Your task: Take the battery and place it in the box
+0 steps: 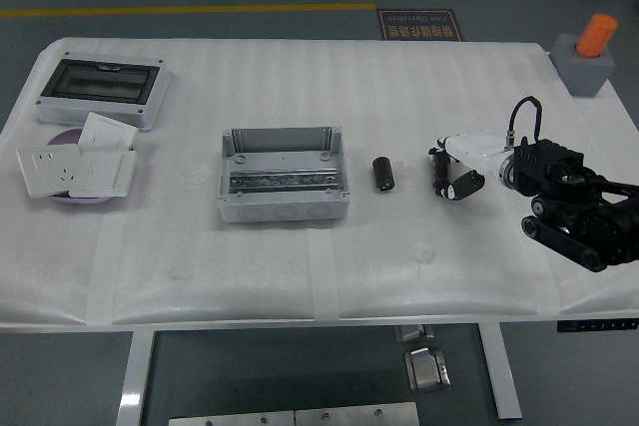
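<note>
The right hand comes in from the right side and rests low over the table, its black fingers loosely curled and holding nothing. Just beside it, on the left, lies the battery, a small black cylinder, apart from the fingers and not yet touched. Further left stands the grey box, open on top, with a metal rail inside. The step in hand looks like the approach for the grasp. The next move, I think, needs the fingers to spread around the battery and close on it. Farther away are white socket plates, a distribution box with dark cover, and an orange cylinder on a grey block.
</note>
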